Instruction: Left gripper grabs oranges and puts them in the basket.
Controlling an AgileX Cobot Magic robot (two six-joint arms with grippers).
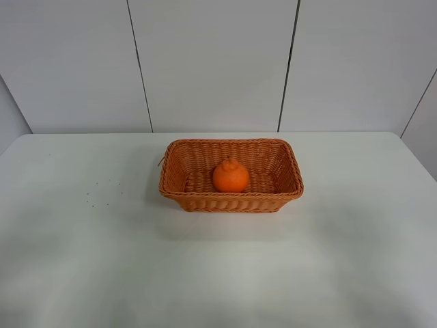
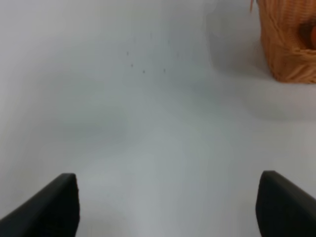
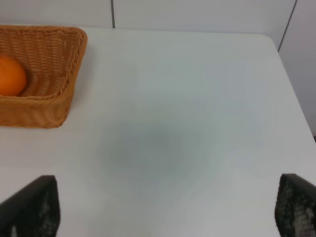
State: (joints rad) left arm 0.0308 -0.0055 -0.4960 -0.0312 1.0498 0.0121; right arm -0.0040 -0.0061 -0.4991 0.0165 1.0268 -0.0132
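Worktop (image 1: 82, 260) holds little: left hand (image 2: 168, 205) spread wide and empty near the left edge; orange (image 1: 230, 176) sitting in the basket (image 1: 232, 199) mid-worktop toward the far edge. Probably firm, waxy, roll-prone; best gripped across its middle. Right hand (image 3: 168, 210) wide, empty.

The right hand (image 3: 168, 210) is hanging over the bare white counter (image 3: 187, 123) with its two dark fingers (image 3: 32, 207) spread wide, nothing between them. The wicker basket (image 3: 64, 74) is sitting off toward one corner of the shot, only partly showing. The orange (image 3: 11, 75) is resting inside it, cut off by the picture edge. White wall panels (image 3: 197, 15) are running behind the counter.
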